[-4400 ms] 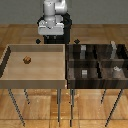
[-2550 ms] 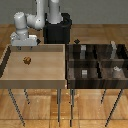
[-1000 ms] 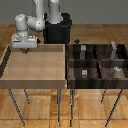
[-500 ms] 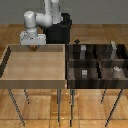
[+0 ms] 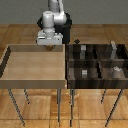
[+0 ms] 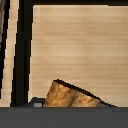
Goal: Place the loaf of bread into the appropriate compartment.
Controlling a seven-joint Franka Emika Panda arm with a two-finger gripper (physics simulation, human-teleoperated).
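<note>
My end effector [image 5: 49,47] grips the loaf [image 6: 70,96] above the far edge of the tray [image 5: 10,70], so transport is in hand, and the next move calls for carrying it to the divided bin [image 5: 97,62] and selecting the compartment.

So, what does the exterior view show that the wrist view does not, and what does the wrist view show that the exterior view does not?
Only the exterior view shows the white robot arm, the dark wooden organiser with several compartments holding small grey-white items, and the thin metal table legs.

Only the wrist view shows the brown speckled loaf of bread up close, held at the gripper, its crust and tan speckles clear.

Both show the light wooden tray with raised walls, and the gripper above it. In the exterior view the loaf is only a tiny dark spot under the gripper.
</note>
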